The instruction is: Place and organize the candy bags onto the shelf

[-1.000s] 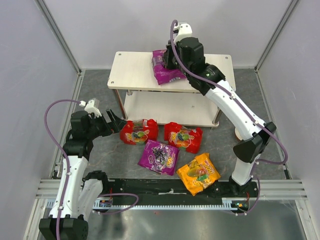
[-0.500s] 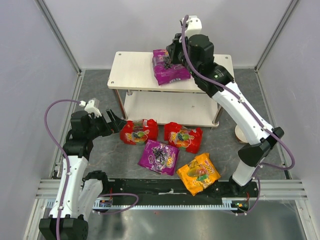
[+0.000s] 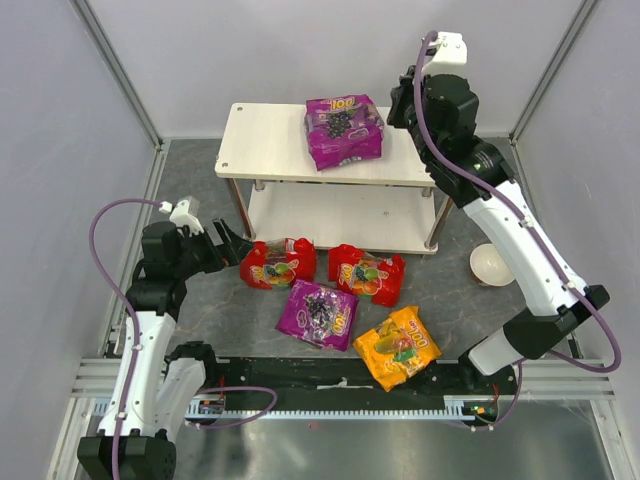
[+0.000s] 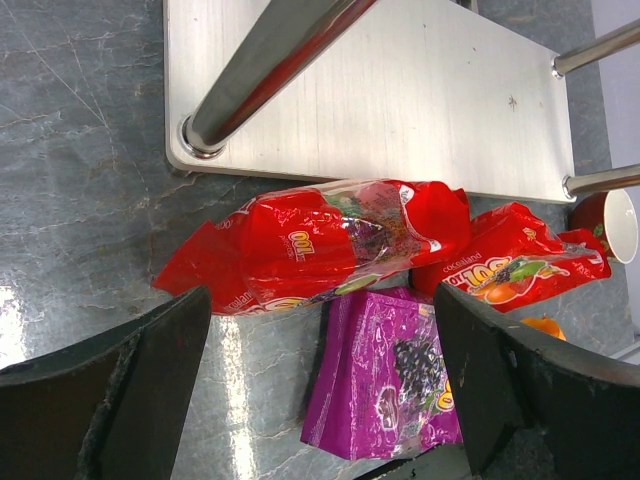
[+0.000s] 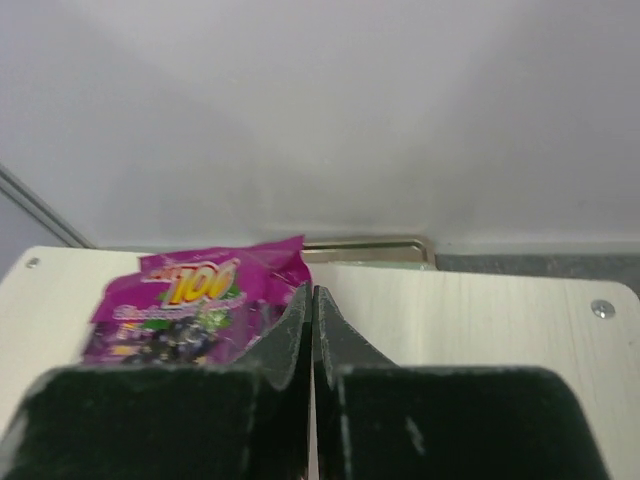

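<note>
- Top view: the shelved purple bag (image 3: pixel 344 130) lies flat on the top board of the shelf (image 3: pixel 265 140), near the centre. The right gripper (image 3: pixel 400 105) hangs just beside it, empty. This looks like the retreat after placing. It should stay high so it cannot nudge the bag, then go for the next pouch. A second ago it sat on that bag. Now it has swung right, uncovering the bag and the white bowl (image 3: pixel 491 263). The left arm and the orange-yellow bag (image 3: pixel 398 345) have not moved.
- Left wrist view: the left gripper (image 4: pixel 322 300) stands wide open and holds nothing, facing the near red bag (image 4: pixel 310 245). The second red bag (image 4: pixel 520 265) and the loose purple bag (image 4: pixel 385 385) crowd against it on the tabletop (image 4: pixel 80 150). A clean pick would pinch the free left end.
- Right wrist view: the right fingers are pressed together with nothing between them, and the shelved purple bag is ahead on the pale board.
</note>
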Controlling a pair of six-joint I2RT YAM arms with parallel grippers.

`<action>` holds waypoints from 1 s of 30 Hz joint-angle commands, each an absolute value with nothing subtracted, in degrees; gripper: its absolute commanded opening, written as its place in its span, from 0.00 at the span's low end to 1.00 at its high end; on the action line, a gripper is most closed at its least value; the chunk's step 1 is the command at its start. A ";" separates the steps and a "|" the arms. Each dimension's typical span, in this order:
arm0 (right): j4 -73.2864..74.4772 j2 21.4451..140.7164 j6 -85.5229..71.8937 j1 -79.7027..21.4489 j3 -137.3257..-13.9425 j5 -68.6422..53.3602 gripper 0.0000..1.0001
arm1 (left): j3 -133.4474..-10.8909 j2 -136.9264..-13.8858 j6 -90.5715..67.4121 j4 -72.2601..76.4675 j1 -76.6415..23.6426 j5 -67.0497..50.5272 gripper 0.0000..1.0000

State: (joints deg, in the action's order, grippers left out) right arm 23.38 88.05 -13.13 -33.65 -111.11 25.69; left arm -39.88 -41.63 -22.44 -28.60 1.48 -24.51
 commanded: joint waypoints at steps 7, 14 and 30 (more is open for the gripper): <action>27.42 89.47 -14.59 -29.27 -106.17 22.06 0.00 | -39.64 -41.57 -21.88 -26.89 1.23 -25.31 0.99; 26.37 91.76 -14.50 -29.18 -105.73 18.82 0.00 | -39.55 -41.75 -21.88 -26.81 1.23 -25.22 0.99; 21.10 91.14 -18.10 -29.35 -101.87 10.99 0.00 | -39.46 -42.01 -21.97 -26.63 1.14 -25.49 0.99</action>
State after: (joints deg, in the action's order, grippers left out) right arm 24.69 92.01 -15.99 -29.04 -102.26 14.35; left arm -39.88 -42.02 -22.44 -28.58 1.41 -24.51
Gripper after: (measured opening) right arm 0.007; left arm 0.990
